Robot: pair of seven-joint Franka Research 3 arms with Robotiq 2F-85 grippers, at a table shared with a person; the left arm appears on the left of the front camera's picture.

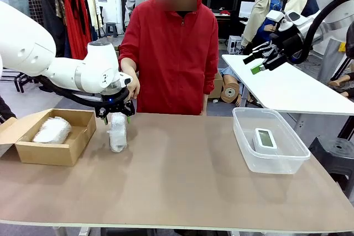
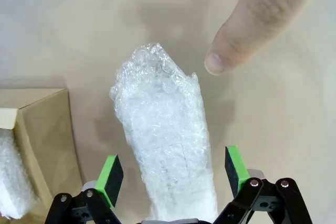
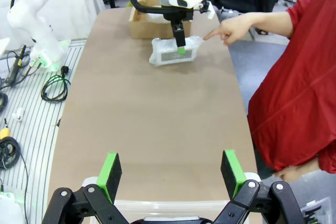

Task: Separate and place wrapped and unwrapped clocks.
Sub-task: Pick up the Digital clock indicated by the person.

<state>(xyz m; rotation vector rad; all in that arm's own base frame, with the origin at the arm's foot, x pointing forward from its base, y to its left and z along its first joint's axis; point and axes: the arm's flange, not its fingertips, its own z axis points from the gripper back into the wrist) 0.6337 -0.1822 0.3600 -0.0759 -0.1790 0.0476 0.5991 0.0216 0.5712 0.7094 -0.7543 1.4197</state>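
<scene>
The bubble-wrapped clock (image 1: 118, 132) lies on the brown bench (image 1: 182, 175) just right of the cardboard box (image 1: 52, 136), a long crinkly white bundle with a twisted, puffy end. The left claw (image 1: 115, 113) is over it with its jaws spread apart, green pads standing clear on either side of the wrap in the left wrist view, not yet pressing it. A second wrapped bundle (image 1: 52, 130) already sits inside the box. The bare white clock (image 1: 265, 138), rounded with a grey screen, lies flat in the clear plastic tub (image 1: 243, 136) at the bench's right side.

The person's hand (image 2: 262, 14) points a finger close to the bundle's far end, near the claw. The right claw (image 1: 266, 58) hangs raised above the right side, jaws wide and holding nothing.

Risks, as I judge them: the wrap is soft and slippery, so a squeeze may catch only air-filled film and the hard clock inside could slide or tilt out on lifting. The bundle lies close to the box wall, so a low carry might snag the cardboard edge. The pointing finger is near enough that a closing or swinging claw could brush it.
</scene>
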